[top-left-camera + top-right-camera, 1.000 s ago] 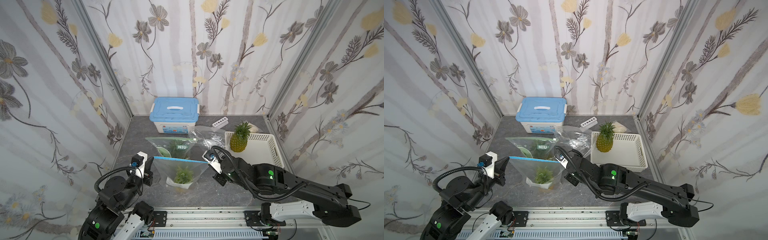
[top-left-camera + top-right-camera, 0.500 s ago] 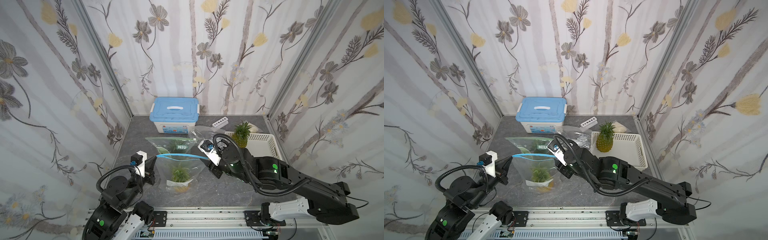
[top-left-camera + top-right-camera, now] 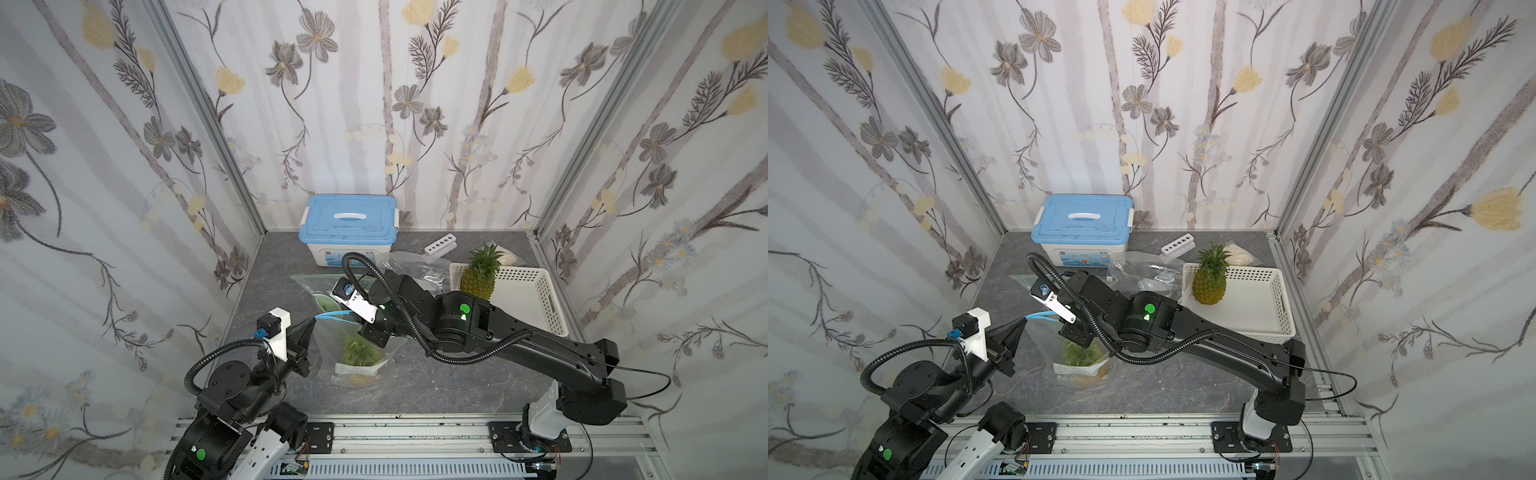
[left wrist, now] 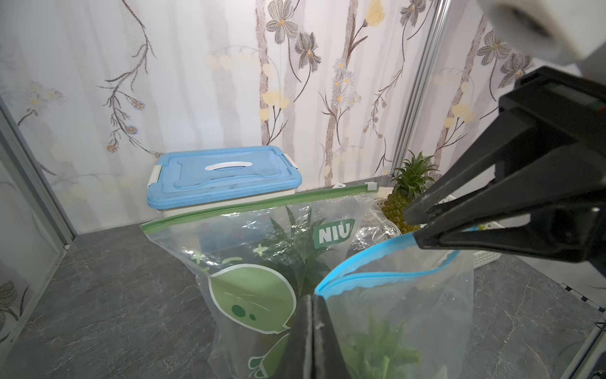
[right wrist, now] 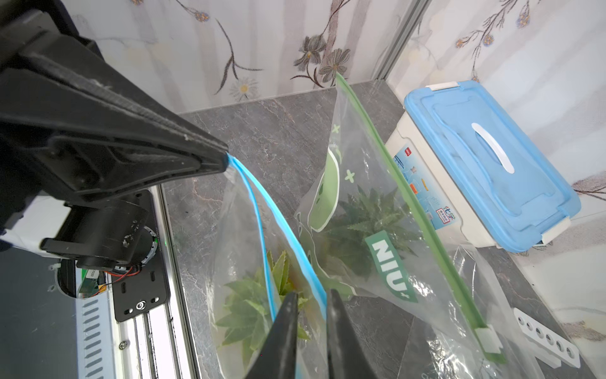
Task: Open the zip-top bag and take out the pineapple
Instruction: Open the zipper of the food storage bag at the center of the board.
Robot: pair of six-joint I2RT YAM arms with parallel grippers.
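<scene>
Two pincers working blue-zip bag [image 3: 353, 345] in a top view: left gripper [image 3: 311, 326] pressed together, pinching its corner; my right gripper [image 3: 353, 322] having swung inward since a second ago. Mouth now gaping, pineapple [image 3: 358, 353] inside reachable.

Left wrist view: blue zip [image 4: 387, 262] parting, green-zip bag [image 4: 262, 256] crowding behind.

Right wrist view: my fingers [image 5: 285, 338] narrowly spread, straddling far lip, not yet pinching; blue-lidded box [image 5: 485, 164] beyond. Second pineapple [image 3: 1209, 278] waiting in white basket [image 3: 1262, 303].

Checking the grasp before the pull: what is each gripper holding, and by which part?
Left gripper pinches the blue-zip bag at one end of its blue zip strip. Right gripper straddles one lip; a firm hold cannot be told.
</scene>
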